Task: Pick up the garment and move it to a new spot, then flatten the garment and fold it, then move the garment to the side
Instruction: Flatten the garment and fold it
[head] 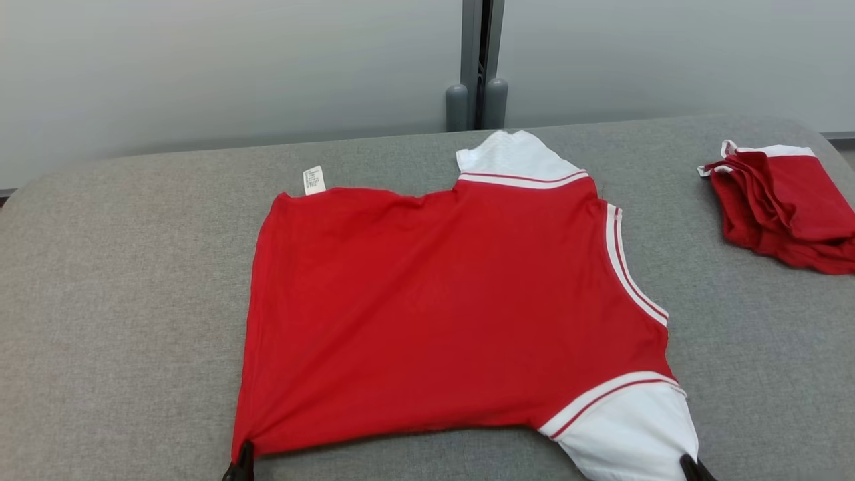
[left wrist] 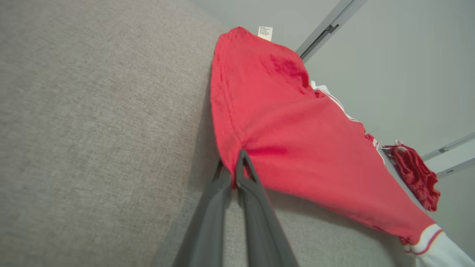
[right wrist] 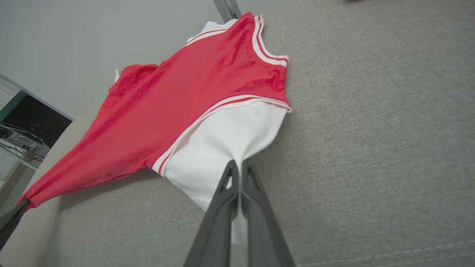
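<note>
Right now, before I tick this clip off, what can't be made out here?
1. Care tag print: too small to read in head and left wrist views.
2. The left fingers and right fingers: cut off by the head view's bottom edge.
3. White sleeve of the garment: end cut by that edge; right fingers cover it in the right wrist view.
4. Folded red pile: cut by the head view's right edge.

Garment (head: 454,300) lies spread at ctr of table (head: 120,300) w/ folded pile (head: 781,207) apart, far right.
</note>
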{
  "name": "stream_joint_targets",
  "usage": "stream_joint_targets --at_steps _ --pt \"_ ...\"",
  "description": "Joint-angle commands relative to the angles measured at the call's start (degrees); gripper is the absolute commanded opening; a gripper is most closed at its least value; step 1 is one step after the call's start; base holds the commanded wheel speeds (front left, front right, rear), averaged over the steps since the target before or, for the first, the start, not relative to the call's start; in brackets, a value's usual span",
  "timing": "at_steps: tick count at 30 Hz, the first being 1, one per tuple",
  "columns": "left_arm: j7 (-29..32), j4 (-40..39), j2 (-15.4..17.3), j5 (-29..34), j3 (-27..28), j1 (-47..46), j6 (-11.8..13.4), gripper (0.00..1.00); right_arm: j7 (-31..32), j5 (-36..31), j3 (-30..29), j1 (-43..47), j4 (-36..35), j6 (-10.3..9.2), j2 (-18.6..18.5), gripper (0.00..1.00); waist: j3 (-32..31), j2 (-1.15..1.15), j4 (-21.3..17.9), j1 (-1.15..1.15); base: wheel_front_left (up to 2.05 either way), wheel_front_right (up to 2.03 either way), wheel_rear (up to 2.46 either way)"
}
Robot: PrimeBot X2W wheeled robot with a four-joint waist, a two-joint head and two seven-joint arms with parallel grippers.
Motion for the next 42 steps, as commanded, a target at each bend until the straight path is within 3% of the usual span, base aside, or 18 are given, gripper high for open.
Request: stream_joint_targets --at_steps 1,7,14,25,33,42 --pt "-0.2 -0.3 0.2 0.4 0.2 0.6 -0.2 0.00 0.8 -0.6 -0.6 1.3 -1.2 0.11 0.1 0.00 -0.3 0.00 0.1 0.00 0.00 0.00 0.00" --pt "-0.1 -0.7 0.2 0.4 0.0 2.0 0.5 0.00 3.1 -1.3 -2.4 4.4 -4.3 0.11 1.3 0.00 -0.4 0.00 0.5 0.00 0.00 0.00 0.00" --pt "0.2 -1.5 0.3 1.4 -0.6 -1.0 0.9 0.00 2.7 -1.6 -1.5 0.3 -4.1 0.11 2.0 0.00 0.2 0.00 0.8 0.00 0.00 0.00 0.00" --pt "2.2 -1.5 1.5 3.0 -2.1 -7.5 0.1 0.00 2.7 -2.1 0.7 -12.6 -2.5 0.11 -2.2 0.00 1.6 0.00 1.0 0.00 0.00 0.00 0.00" --pt "3.6 0.9 1.9 4.0 -3.1 -13.9 -0.5 0.00 2.5 -1.2 3.4 -26.0 6.6 0.11 -4.1 0.00 3.0 0.00 1.4 0.00 0.00 0.00 0.00" --pt "3.8 7.8 1.6 4.0 -3.0 -23.1 -2.1 0.00 -1.7 -0.2 6.1 -41.2 24.9 0.11 -4.3 0.00 5.6 0.00 2.4 0.00 0.00 0.00 0.00"
